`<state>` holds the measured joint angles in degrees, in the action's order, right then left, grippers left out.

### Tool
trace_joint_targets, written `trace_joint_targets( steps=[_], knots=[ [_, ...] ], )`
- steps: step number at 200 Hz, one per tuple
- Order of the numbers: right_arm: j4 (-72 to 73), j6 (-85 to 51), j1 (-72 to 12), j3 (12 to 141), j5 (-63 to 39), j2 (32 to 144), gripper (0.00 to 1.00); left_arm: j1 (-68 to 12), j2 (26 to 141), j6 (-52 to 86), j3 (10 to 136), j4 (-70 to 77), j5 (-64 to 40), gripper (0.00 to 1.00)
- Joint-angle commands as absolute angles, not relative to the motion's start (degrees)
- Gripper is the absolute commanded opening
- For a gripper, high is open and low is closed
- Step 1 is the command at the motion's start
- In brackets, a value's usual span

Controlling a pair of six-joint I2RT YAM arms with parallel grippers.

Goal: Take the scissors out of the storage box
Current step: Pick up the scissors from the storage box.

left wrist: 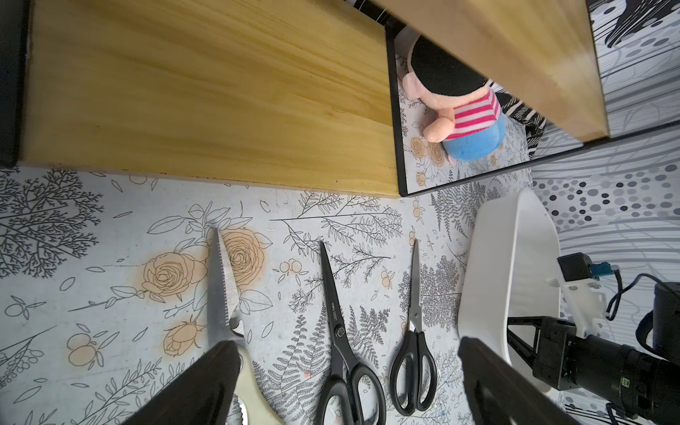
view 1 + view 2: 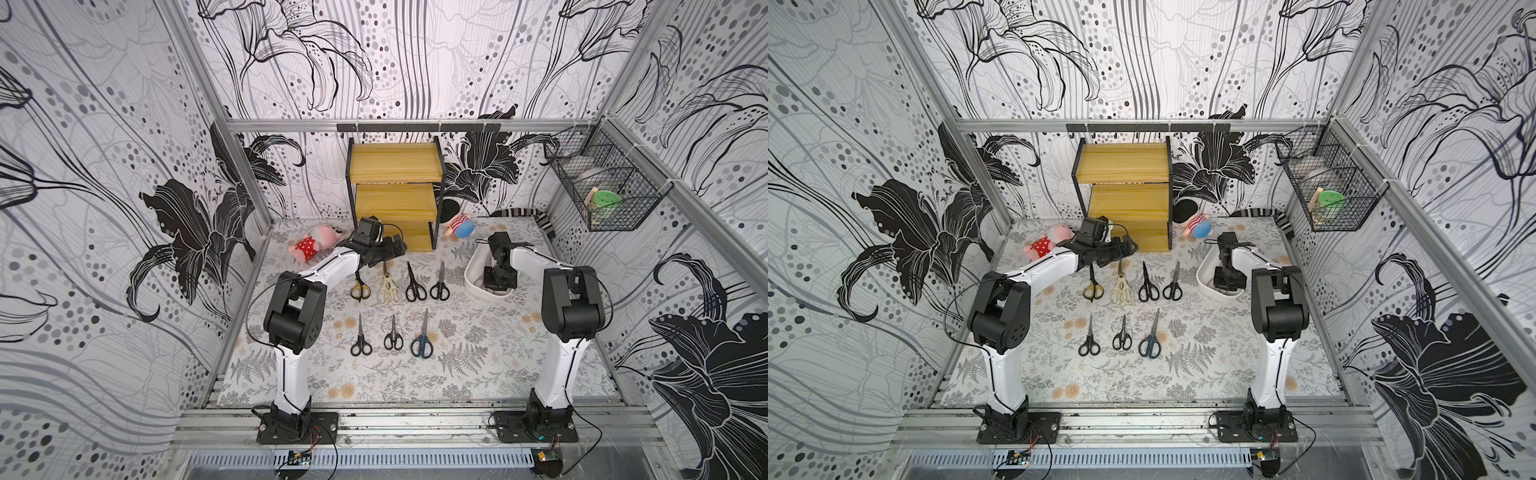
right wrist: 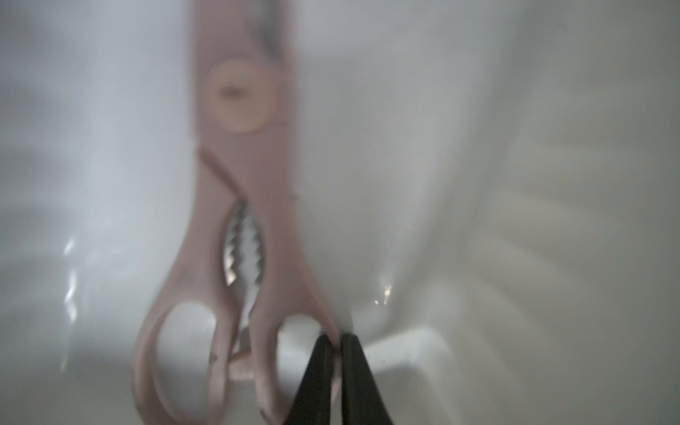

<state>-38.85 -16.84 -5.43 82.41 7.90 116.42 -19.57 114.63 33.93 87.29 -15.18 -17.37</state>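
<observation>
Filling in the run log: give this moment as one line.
right gripper: shut on pink scissors handle in storage box | left gripper: open, empty | seven pairs laid out on mat

The right wrist view is blurred. The pale pink scissors (image 3: 235, 228) run off the frame at both ends, blade tips and handle loops cut away, and only the finger ends of the right gripper (image 3: 336, 342) show. In both top views that pair is hidden inside the storage box (image 2: 471, 276) (image 2: 1204, 278) beneath the right arm (image 2: 500, 270). In the left wrist view a finger (image 1: 206, 382) of the left gripper (image 1: 347, 342) covers the handle of the cream scissors (image 1: 220, 294). The contents of the wire basket (image 2: 606, 187) are too small to tell.
</observation>
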Motion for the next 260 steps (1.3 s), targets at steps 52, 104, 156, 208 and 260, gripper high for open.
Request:
trace_joint_targets(
  steps=[52, 104, 156, 208, 260],
  knots=[
    [-37.97, -16.26, -5.19, 82.35, 4.6, 118.58, 0.0, -19.51, 114.62, 35.56, 86.39, -12.32, -16.61, 0.98],
    [-38.84, -17.45, -5.2, 83.84, 4.39, 114.55, 0.0, -19.48, 113.47, 35.46, 84.91, -12.05, -16.46, 0.98],
    [-39.34, -18.58, -5.21, 82.97, 4.66, 111.04, 0.0, -19.51, 112.39, 35.68, 83.36, -11.51, -16.36, 0.98],
    [-39.0, -19.59, -4.22, 82.61, 4.66, 109.0, 0.0, -19.45, 111.89, 35.82, 82.88, -11.2, -16.38, 0.98],
    [-39.97, -19.51, -3.22, 83.53, 5.86, 109.4, 0.0, -19.5, 111.65, 35.61, 83.06, -11.37, -16.43, 0.98]
  ],
)
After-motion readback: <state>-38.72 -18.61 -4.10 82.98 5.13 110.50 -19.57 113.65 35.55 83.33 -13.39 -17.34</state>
